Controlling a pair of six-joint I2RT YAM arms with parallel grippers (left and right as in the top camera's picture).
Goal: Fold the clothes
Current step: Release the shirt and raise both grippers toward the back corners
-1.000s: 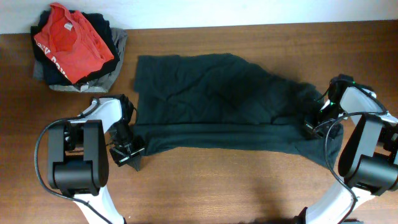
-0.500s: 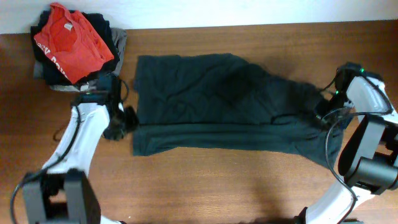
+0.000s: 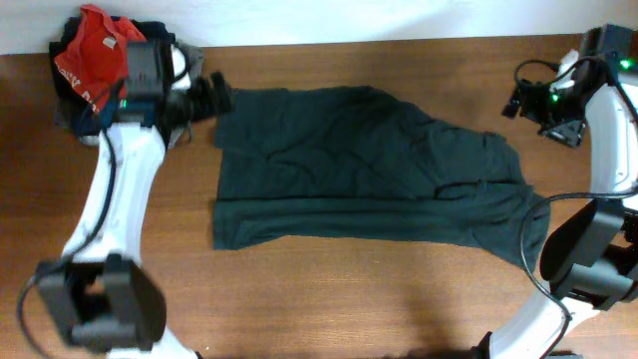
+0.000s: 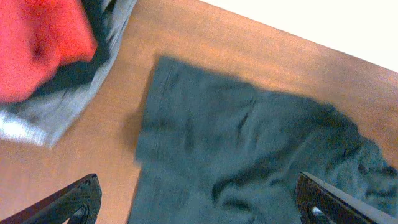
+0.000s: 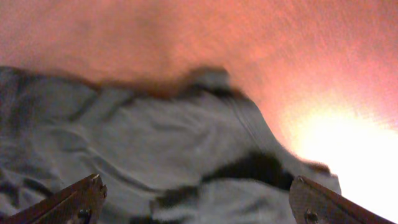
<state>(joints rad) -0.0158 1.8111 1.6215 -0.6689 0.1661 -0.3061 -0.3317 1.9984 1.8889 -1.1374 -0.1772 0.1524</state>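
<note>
The clothes lie spread across the middle of the table, dark and wrinkled, with a long strip folded along the front edge. My left gripper hovers by the garment's back left corner, open and holding nothing. In the left wrist view the clothes fill the space below the open left gripper. My right gripper hangs above the back right of the table, just beyond the garment's right end, also open. The right wrist view is blurred and shows the clothes under the empty right gripper.
A pile with a red T-shirt on top sits in the back left corner, right behind my left arm. A grey folded garment lies under it. Bare wooden table runs along the front. A white wall borders the back.
Both grippers have opened and let go of the garment. The left arm swung from the front left edge up to the back left corner; the right arm rose toward the back right.
</note>
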